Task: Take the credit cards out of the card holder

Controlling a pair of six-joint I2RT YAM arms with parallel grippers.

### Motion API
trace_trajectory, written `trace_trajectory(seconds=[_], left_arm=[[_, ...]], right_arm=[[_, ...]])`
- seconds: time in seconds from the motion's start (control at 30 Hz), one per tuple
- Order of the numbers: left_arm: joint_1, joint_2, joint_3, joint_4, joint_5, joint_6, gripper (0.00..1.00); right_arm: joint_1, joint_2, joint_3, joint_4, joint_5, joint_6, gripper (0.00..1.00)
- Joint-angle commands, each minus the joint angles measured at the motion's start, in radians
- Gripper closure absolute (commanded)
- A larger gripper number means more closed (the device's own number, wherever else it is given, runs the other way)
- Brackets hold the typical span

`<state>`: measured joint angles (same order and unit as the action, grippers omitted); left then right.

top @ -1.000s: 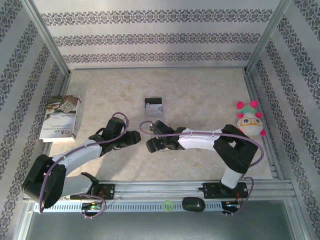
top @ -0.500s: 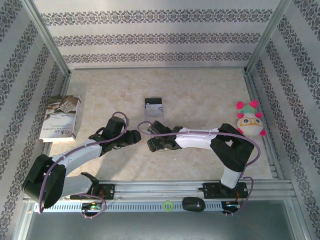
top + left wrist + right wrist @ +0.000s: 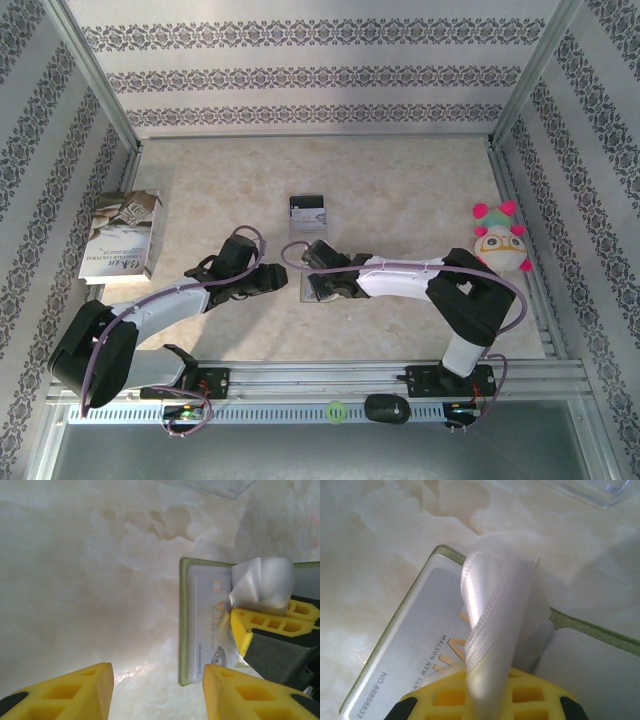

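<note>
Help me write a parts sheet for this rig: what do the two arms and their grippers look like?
Both the left arm and the right arm have white link shells between bulky black joints, with a purple cable running along each. The left gripper and the right gripper have black bodies and wedge-shaped yellow fingers moulded with rectangular cut-out pockets.

The right gripper (image 3: 318,284) was wide open a second ago, and now it has snapped shut. It pinches the clear flap (image 3: 495,610) of the card holder (image 3: 437,555), and the flap curls up. The left gripper (image 3: 272,278) has slid a little closer.
</note>
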<state>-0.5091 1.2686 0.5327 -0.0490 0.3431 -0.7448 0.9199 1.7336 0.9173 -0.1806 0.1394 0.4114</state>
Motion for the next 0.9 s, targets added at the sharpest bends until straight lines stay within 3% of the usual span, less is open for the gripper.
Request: trace_trajectory(seconds=[0.0, 0.13, 0.37, 0.43, 0.57, 0.7, 0.87], left_arm=[[-0.013, 0.008, 0.03, 0.056, 0.021, 0.0, 0.53], [-0.035, 0.019, 0.038, 0.074, 0.036, 0.001, 0.63], [-0.072, 0.031, 0.067, 0.129, 0.044, -0.03, 0.91], [-0.077, 0.047, 0.069, 0.13, 0.038, -0.034, 0.93], [-0.078, 0.064, 0.045, 0.174, 0.045, -0.066, 0.94], [-0.078, 0.034, 0.06, 0.143, 0.024, -0.066, 0.76], [-0.079, -0.054, 0.095, 0.014, -0.055, -0.032, 0.8]], right_arm=[[0.007, 0.07, -0.052, 0.154, -0.265, -0.019, 1.0], [0.003, 0.065, -0.052, 0.246, -0.336, 0.038, 1.0], [0.004, 0.089, -0.036, 0.35, -0.406, 0.093, 1.0], [0.005, 0.095, -0.027, 0.355, -0.411, 0.098, 1.0], [0.009, 0.098, 0.0, 0.362, -0.428, 0.102, 1.0], [0.015, 0.085, 0.027, 0.328, -0.41, 0.107, 1.0], [0.023, 0.057, 0.037, 0.249, -0.36, 0.111, 1.0]])
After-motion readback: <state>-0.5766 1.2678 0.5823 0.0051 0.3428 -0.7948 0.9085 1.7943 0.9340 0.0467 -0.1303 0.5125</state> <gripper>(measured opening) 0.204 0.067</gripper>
